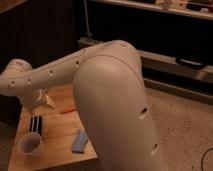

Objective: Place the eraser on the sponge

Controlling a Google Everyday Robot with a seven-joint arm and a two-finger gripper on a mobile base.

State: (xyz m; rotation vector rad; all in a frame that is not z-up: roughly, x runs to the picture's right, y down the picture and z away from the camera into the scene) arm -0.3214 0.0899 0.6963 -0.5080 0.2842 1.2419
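Observation:
The eraser [36, 124], a small black block with pale stripes, lies on the left part of the wooden table [60, 125]. The blue-grey sponge [79, 141] lies flat near the table's front edge, to the right of the eraser. My gripper [45, 103] hangs at the end of the white arm, high above and slightly behind the eraser. Its pale fingers stand open and hold nothing. The big white arm shell [115, 110] fills the middle of the view and hides the table's right side.
A white cup [30, 146] stands at the table's front left corner, just in front of the eraser. An orange marker-like stick [69, 109] lies behind the sponge. Dark shelving [150, 30] runs along the back, and speckled floor [185, 135] lies to the right.

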